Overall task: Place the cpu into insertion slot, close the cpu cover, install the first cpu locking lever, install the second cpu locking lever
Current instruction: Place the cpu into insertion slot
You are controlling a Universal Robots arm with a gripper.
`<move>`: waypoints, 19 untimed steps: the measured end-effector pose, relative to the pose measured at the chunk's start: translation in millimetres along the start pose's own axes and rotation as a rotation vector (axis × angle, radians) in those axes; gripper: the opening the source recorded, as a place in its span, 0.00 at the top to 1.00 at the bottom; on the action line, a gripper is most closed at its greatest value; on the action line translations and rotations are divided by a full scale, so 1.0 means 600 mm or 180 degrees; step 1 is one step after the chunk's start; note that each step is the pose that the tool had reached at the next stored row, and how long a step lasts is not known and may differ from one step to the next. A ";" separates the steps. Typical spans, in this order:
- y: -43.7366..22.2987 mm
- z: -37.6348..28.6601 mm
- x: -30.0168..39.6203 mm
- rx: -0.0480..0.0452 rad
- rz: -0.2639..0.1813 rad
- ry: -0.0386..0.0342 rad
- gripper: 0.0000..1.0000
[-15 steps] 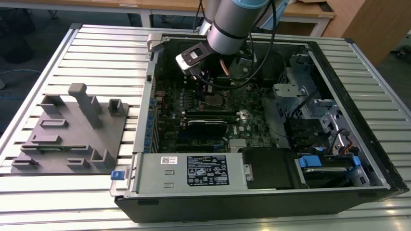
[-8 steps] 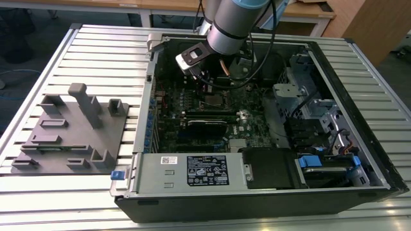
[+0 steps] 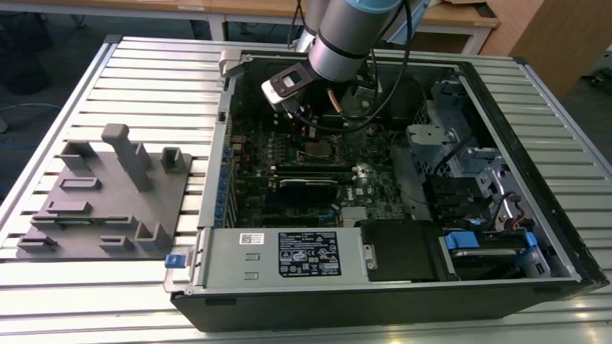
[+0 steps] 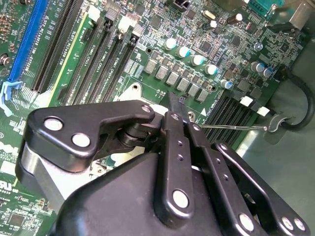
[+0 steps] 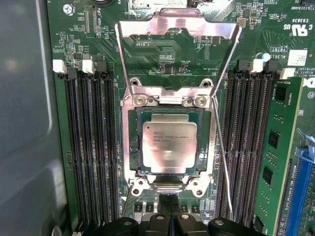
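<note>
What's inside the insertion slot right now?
In the first wrist view, the cpu lies flat inside the insertion slot, metal top up. The cpu cover is open, not over it. The chip covers whatever lies beneath it.

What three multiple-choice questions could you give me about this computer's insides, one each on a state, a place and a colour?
1. The cpu cover is: A swung open, clear of the cpu; B shut flat over the cpu; C bent in half.
2. The cpu lies: A on top of the cpu cover; B seated in the insertion slot; C loose on the circuit board, away from the slot.
3. The circuit board around the slot is: A red; B green; C white.

Answers:
1 A: in the first wrist view the silvery frame is tipped back beyond the socket and the chip's top is bare.
2 B: the chip sits square within the slot's black rim.
3 B: the board shows green in both wrist views.
</note>
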State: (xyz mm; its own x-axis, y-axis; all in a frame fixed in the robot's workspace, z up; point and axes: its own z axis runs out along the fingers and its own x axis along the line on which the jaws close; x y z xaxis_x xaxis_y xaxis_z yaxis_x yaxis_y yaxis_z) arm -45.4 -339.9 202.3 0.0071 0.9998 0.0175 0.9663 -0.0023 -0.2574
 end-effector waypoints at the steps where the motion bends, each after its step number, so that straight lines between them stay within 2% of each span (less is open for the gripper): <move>1: 0.000 0.000 0.000 0.0002 0.0000 0.0000 0.90; 19: 0.000 0.000 0.000 0.0031 0.0001 0.0000 0.90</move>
State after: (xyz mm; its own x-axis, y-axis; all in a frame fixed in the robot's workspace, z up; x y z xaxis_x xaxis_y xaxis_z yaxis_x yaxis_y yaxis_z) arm -45.4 -339.9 202.3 0.0072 0.9998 0.0175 0.9638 -0.0023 -0.2668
